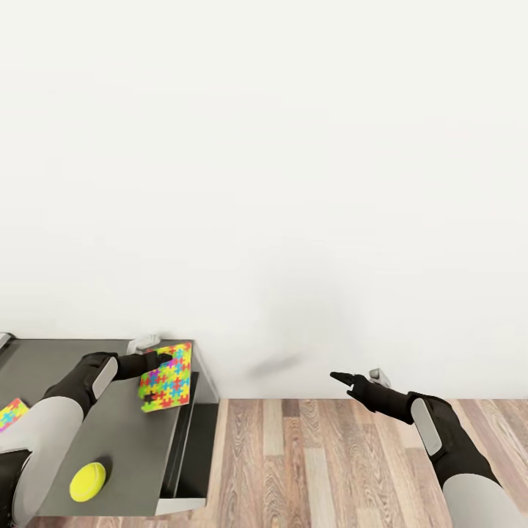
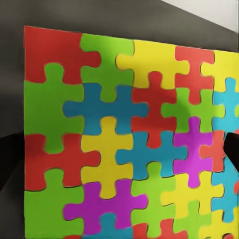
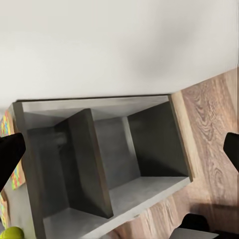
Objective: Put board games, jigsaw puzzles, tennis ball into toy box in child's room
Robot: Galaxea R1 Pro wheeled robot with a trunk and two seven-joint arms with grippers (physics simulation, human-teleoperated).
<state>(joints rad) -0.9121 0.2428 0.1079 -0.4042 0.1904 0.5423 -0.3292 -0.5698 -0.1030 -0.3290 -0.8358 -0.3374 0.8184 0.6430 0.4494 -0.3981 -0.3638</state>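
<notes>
A robot stood at the end of a grey table (image 1: 110,352) set against a white wall, with plank floor to its right. Its left arm reached forward over the tabletop, and the left gripper (image 1: 163,359) lay over the far left part of a jigsaw puzzle (image 1: 166,377), a flat, bright sheet sitting at the table's far right corner, close to the wall. From the left wrist camera the puzzle (image 2: 129,134) spread wide across the frame, with dark fingertips (image 2: 10,159) at either side of it, spread apart and not visibly touching the sheet, so the left gripper looked released and holding nothing.

The puzzle lay beneath the left gripper, slightly toward the table's right edge, its longer sides running roughly from the robot toward the wall (a slight skew, as seen from the head camera). The left arm was plainly the nearer one. The right gripper (image 1: 343,379) hung in the air over the floor, well apart from the table, its fingers wide and empty.

A tennis ball (image 1: 88,482) rested on the near part of the table, beside the left forearm. A corner of a second puzzle (image 1: 10,413) showed near the left edge of the head view.
</notes>
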